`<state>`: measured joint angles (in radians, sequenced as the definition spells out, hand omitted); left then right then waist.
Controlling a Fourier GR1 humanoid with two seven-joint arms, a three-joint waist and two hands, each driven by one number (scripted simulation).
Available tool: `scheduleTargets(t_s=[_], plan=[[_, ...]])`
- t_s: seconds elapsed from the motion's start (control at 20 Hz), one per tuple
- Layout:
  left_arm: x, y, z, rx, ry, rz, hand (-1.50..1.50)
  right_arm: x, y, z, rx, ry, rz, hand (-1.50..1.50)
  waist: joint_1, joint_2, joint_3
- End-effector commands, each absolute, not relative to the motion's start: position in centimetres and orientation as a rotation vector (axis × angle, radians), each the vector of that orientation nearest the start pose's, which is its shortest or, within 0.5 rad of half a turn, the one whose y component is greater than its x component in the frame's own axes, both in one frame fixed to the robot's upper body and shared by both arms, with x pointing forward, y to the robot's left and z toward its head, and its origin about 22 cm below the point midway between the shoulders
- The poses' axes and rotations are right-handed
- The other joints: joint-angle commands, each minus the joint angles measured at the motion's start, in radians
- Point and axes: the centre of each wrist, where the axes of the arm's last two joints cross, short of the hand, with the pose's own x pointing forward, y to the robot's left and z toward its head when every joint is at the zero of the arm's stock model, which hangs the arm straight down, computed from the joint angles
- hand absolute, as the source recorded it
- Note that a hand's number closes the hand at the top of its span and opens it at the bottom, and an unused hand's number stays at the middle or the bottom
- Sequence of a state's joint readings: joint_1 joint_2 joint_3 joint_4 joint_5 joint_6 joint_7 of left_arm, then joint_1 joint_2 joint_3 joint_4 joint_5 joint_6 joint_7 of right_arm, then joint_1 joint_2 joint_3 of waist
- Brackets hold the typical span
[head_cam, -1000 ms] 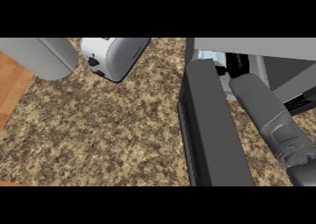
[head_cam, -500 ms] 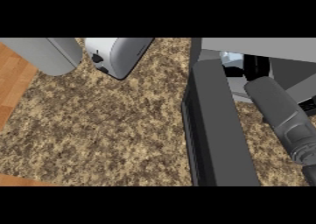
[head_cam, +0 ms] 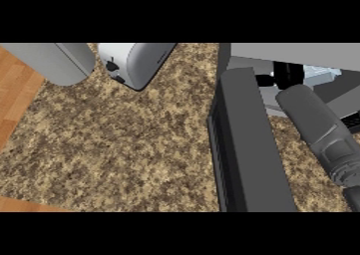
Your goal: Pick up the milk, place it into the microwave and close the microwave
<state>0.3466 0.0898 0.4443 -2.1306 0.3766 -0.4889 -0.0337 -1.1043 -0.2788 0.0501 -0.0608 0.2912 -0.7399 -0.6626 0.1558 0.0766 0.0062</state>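
Since a moment ago the view has barely moved: the toaster and the grey round thing beside it sit in almost the same place in the picture, and about as much of the microwave shows. The right arm reaches further up into the microwave than before.

At the far left is a strip of wood floor. Then comes the speckled counter, with the grey round thing and the toaster at its top edge, close together. Next is the dark microwave door, standing open and running down the picture — it sits between the bare counter and the arm.

The right hand is black and deep inside the microwave. I cannot tell how its fingers are set. Just to its right a pale blue-white thing shows — likely the milk, inside the microwave and mostly hidden.

The left hand is not seen.
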Motion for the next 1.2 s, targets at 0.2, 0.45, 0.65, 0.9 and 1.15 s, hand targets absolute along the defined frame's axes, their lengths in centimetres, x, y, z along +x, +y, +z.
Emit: scheduleTargets(t_s=[0.2, 0.45, 0.65, 0.9, 1.15], plan=[[13.0, 34.6, 8.6, -0.099, -1.924, -0.128, -1.5, 44.2, -22.0, 3.9, -0.826, -1.95, 0.621, -1.5, 0.003, -0.004, 0.0], [14.3, 33.2, 8.3, -0.151, -1.924, -0.165, -1.5, 44.2, -21.9, 3.8, -0.641, -1.984, 0.549, -1.5, -0.036, -0.011, 0.001], [14.1, 32.6, 7.8, -0.192, -1.907, -0.196, -1.5, 43.5, -21.9, 2.5, -0.483, -1.992, 0.473, -1.5, -0.047, -0.027, -0.001], [15.6, 31.5, 7.8, -0.266, -1.912, -0.217, -1.5, 43.4, -22.0, 2.2, -0.295, -1.977, 0.391, -1.5, -0.068, -0.032, -0.002], [14.9, 29.9, 8.3, -0.304, -1.912, -0.245, 1.5, 41.6, -25.3, -0.3, -0.196, -1.933, 0.308, -1.5, -0.084, -0.047, -0.002]])
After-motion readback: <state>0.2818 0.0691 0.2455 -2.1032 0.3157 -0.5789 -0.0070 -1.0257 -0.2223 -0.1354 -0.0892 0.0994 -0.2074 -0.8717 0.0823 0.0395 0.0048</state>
